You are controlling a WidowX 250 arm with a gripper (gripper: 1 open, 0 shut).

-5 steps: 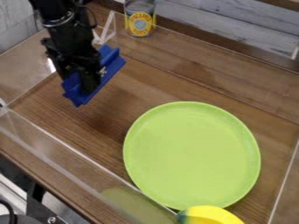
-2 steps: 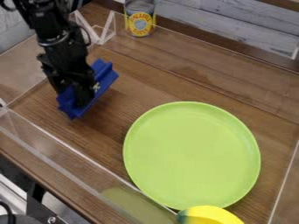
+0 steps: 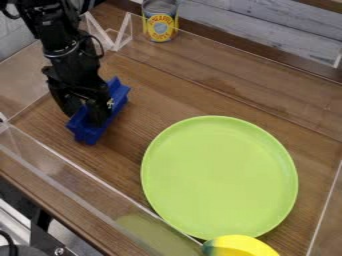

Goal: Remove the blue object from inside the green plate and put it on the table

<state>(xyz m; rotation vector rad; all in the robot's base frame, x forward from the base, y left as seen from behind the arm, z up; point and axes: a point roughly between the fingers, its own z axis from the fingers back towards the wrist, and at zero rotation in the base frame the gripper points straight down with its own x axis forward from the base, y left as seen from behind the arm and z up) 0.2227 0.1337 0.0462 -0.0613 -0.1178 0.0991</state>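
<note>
Blue block point(image 3: 99, 112): rigid, light, on table point(image 3: 201, 85); take its long sides. Gripper point(image 3: 80, 103) fingers: you can't tell.

You have one fixed view, looking down at an angle over the near clear wall point(image 3: 54, 185), across the table point(image 3: 201, 90), fairly close, towards the far wall.
</note>
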